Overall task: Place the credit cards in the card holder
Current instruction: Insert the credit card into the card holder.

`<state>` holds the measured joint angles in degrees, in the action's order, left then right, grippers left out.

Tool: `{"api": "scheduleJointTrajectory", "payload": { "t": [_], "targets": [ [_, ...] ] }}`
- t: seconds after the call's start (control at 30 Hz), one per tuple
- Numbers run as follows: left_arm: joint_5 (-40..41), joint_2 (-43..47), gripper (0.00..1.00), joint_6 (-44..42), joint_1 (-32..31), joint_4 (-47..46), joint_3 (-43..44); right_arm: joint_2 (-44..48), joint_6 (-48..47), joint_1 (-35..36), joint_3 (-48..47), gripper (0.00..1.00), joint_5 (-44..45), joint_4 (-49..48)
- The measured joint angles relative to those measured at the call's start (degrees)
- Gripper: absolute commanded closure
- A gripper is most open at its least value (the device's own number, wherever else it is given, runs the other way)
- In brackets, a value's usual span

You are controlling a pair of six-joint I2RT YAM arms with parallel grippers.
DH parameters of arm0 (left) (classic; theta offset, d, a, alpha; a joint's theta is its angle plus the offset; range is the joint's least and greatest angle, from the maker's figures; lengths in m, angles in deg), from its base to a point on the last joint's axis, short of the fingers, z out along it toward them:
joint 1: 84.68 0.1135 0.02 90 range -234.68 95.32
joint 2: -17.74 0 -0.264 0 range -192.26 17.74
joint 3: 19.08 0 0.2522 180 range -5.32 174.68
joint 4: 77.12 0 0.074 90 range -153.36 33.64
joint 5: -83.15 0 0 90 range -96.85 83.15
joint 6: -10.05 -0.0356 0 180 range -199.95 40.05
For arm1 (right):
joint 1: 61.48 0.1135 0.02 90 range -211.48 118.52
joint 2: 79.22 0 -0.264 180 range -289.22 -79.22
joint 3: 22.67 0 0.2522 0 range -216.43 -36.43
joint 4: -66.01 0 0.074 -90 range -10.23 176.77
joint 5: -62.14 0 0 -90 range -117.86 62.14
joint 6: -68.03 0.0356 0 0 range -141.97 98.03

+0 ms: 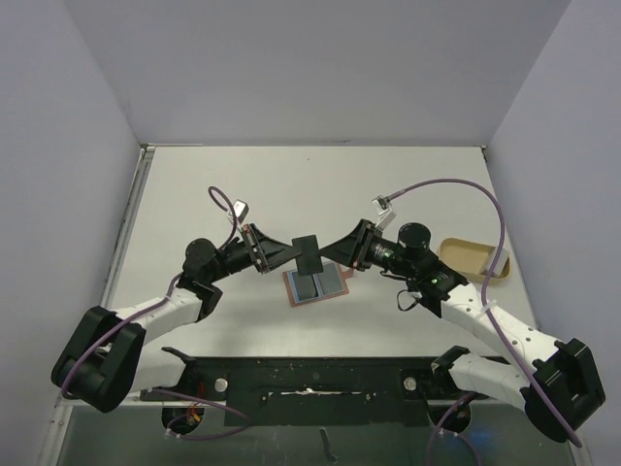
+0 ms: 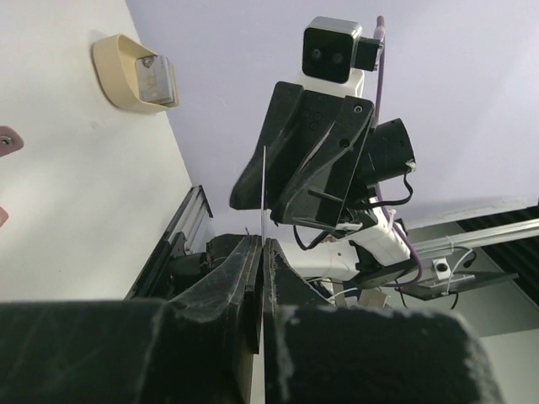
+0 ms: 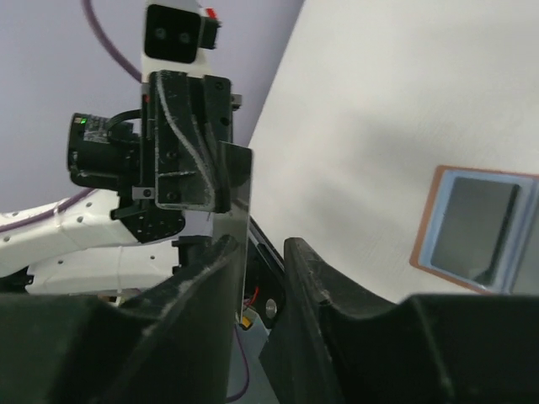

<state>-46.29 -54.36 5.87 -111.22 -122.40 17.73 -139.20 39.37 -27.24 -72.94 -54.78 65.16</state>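
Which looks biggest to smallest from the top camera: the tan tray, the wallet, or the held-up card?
1. tan tray and card holder: nearly alike, too close to rank.
2. credit card: smallest, though it is held up nearer the camera.

Soft, even light from above. The table (image 1: 388,184) is bright, its shadows faint and diffuse. Overhead view sharp; wrist views have a dark, blurred near foreground.

No text, label, brand, number or sign can be read in any of the three views.
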Motion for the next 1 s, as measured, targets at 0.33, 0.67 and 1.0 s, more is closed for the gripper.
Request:
{"api": "scheduleJointTrajectory", "payload": {
  "t": [0.33,0.67,1.0],
  "targets": [
    [1.27,1.09,1.0,-7.91,0.72,14.84,-0.31,0.74,-9.38,-0.37,-4.24,0.51,12.02,19.58],
    [1.66,-9.2,1.0,-16.68,0.83,27.52,3.02,-8.79,-20.7,-0.83,-12.81,0.45,26.56,34.97],
    [2.99,-18.03,1.0,-21.31,0.83,30.95,4.76,-19.19,-27.26,-0.81,-14.32,0.46,29.88,38.34]
  ]
}}
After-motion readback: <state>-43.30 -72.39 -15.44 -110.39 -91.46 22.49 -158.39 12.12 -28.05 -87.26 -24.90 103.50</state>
